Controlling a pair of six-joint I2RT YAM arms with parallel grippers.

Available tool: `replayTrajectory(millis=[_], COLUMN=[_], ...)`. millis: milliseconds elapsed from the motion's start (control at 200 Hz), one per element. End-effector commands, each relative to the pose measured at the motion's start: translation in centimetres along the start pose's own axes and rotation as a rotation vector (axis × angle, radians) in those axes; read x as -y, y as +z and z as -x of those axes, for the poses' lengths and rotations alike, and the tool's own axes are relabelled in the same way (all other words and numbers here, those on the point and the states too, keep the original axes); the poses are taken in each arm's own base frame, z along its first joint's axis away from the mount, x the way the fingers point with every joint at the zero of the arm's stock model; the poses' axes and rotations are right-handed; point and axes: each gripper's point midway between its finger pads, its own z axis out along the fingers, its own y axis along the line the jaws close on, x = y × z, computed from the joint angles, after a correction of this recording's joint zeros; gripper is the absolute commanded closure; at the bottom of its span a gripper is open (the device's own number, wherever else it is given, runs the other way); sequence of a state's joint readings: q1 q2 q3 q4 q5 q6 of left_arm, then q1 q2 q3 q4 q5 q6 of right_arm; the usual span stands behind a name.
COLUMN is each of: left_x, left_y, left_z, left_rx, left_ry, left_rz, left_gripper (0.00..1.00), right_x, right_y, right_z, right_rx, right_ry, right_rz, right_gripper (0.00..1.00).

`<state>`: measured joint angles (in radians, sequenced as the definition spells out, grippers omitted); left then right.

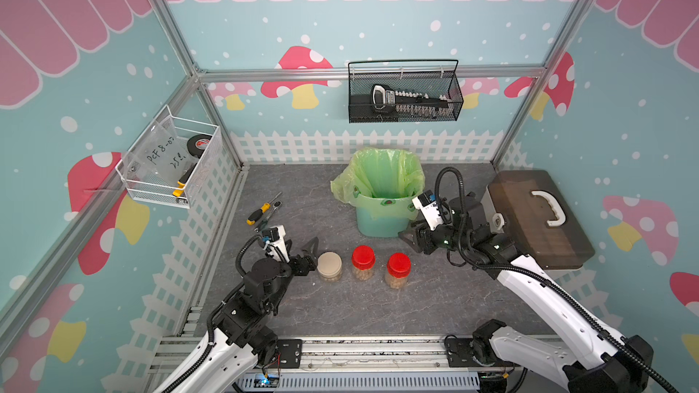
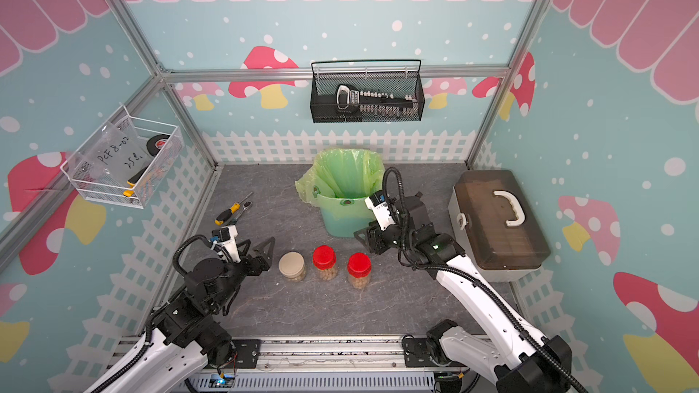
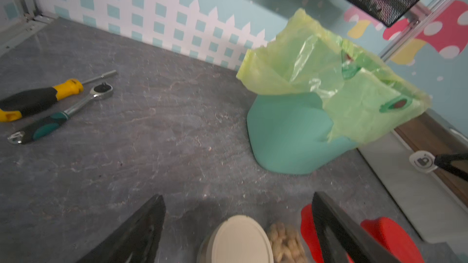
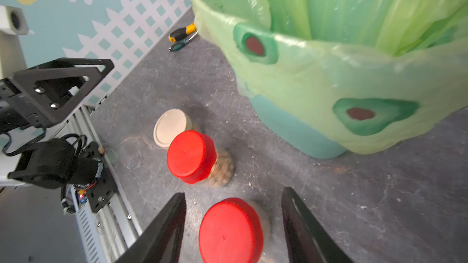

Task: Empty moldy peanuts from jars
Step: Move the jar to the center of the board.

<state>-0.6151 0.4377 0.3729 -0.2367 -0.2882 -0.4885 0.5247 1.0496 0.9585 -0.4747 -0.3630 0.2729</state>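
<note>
Three jars of moldy peanuts (image 1: 363,274) stand in a row on the grey table. The beige-lidded jar (image 1: 329,265) (image 2: 292,266) is leftmost. Beside it come a red-lidded jar (image 1: 363,260) (image 2: 324,260) and a second red-lidded jar (image 1: 398,268) (image 2: 359,268). All lids are on. My left gripper (image 1: 311,255) (image 3: 238,196) hangs open just left of the beige lid (image 3: 240,241), touching nothing. My right gripper (image 1: 408,240) (image 4: 233,193) is open, behind and above the right red lid (image 4: 230,231), with a gap on both sides.
A teal bin (image 1: 378,223) lined with a green bag stands behind the jars, close to my right wrist. A yellow-handled screwdriver (image 1: 259,212) and a ratchet (image 3: 63,116) lie at the back left. A brown toolbox (image 1: 541,217) fills the right side.
</note>
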Motion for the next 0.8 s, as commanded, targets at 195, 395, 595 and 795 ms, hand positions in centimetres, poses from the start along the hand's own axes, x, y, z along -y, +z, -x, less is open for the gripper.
replayTrajectory(millis=[195, 395, 595, 795], left_x=[-0.5, -1.6, -0.5, -0.2], left_y=[0.3, 0.0, 0.3, 0.8], left_z=[-5.2, -5.8, -7.0, -7.1], left_rx=[-0.129, -0.101, -0.159, -0.169], left_ry=[0.053, 0.029, 0.061, 0.081], left_rz=[0.062, 0.070, 0.011, 0.017], left_gripper=[0.01, 0.01, 0.01, 0.01], right_x=[0.5, -0.5, -0.1, 0.8], right_y=[-0.5, 0.8, 2.7, 4.0], right_z=[-4.8, -5.7, -7.3, -9.0], right_rx=[-0.230, -0.303, -0.409, -0.471], right_ry=[-0.047, -0.082, -0.135, -0.130], right_rz=[-0.166, -0.179, -0.246, -0.291], right_gripper=[0.30, 0.23, 0.16, 0.11])
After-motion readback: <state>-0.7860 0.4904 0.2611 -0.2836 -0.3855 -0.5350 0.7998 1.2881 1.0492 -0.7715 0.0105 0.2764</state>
